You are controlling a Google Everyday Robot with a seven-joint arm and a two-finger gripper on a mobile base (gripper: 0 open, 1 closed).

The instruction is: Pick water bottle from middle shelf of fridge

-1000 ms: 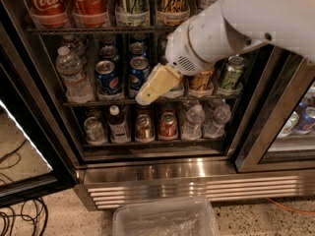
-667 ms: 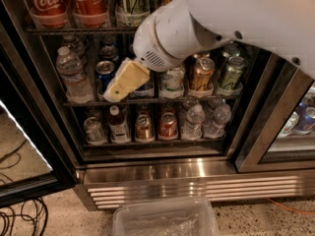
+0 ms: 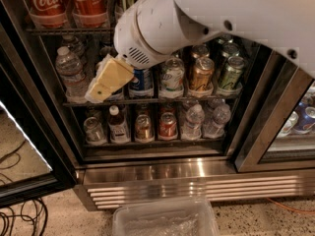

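Observation:
The water bottle (image 3: 72, 73), clear ribbed plastic with a white cap, stands upright at the left end of the middle shelf (image 3: 162, 101) of the fridge (image 3: 197, 174). Blue Pepsi, green and gold cans line the rest of that shelf. My gripper (image 3: 105, 80), a cream-coloured wedge at the end of the big white arm, hangs in front of the shelf just to the right of the bottle, covering a Pepsi can. It points down and left, its tip close to the bottle's lower half. Nothing shows in its grasp.
Big red Coca-Cola cans (image 3: 88, 1) stand at the left of the rack above. The lower rack holds cans, a small white-capped bottle (image 3: 117, 125) and more water bottles (image 3: 204, 119). A clear plastic bin (image 3: 165, 219) and cables (image 3: 19, 220) lie on the floor. A door frame (image 3: 268, 117) stands on the right.
The arm has swung left along the middle shelf, from in front of the gold cans to the Pepsi cans, bringing the gripper next to the water bottle.

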